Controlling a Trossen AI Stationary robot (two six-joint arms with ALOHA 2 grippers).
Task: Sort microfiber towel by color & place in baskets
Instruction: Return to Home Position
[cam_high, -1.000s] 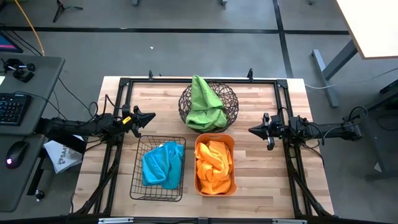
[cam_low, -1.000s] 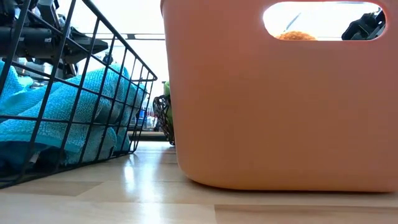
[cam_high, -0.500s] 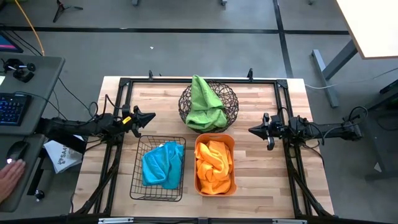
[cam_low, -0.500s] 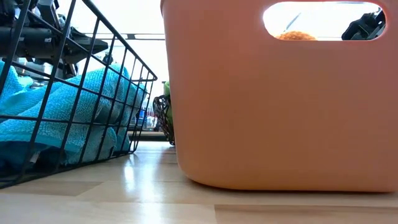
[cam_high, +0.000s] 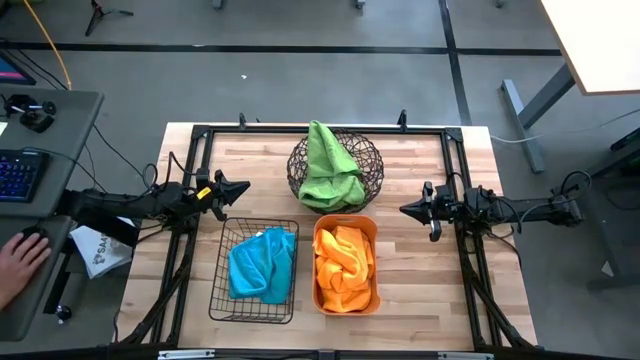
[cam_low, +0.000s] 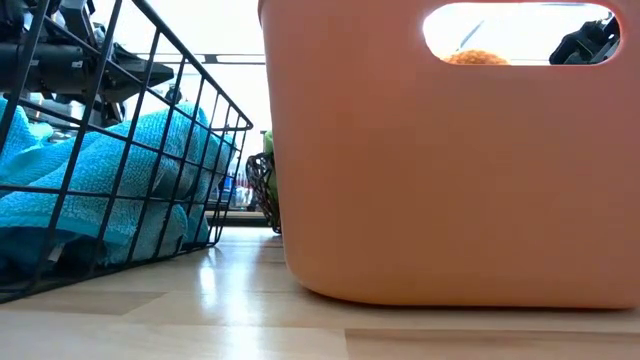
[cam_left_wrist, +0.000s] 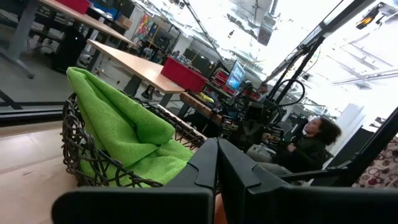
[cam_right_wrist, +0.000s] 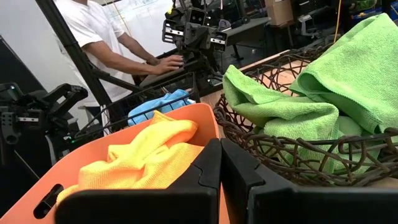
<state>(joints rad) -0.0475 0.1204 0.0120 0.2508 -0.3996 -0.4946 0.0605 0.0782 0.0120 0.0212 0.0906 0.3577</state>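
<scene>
Green towels (cam_high: 329, 168) are heaped in the round dark woven-wire bowl (cam_high: 370, 150) at the table's far middle; they also show in the left wrist view (cam_left_wrist: 124, 134) and right wrist view (cam_right_wrist: 311, 93). Blue towels (cam_high: 262, 264) lie in the black wire-grid basket (cam_high: 222, 300). Orange towels (cam_high: 344, 262) fill the salmon-orange tub (cam_high: 345, 303). My left gripper (cam_high: 243, 187) hovers shut over the table's left side. My right gripper (cam_high: 405, 210) hovers shut over the right side. Neither touches anything.
A black frame (cam_high: 300, 130) runs around the tabletop edges. A desk with keyboard (cam_high: 18, 175) stands left of the table, where a person's hand (cam_high: 15, 262) rests on a mouse. A person in a white shirt (cam_right_wrist: 99, 31) stands beyond the table's left side. Bare wood lies around the baskets.
Both arms have kept still. At the desk left of the table, a person's hand has come in from the near side and reached the mouse.
</scene>
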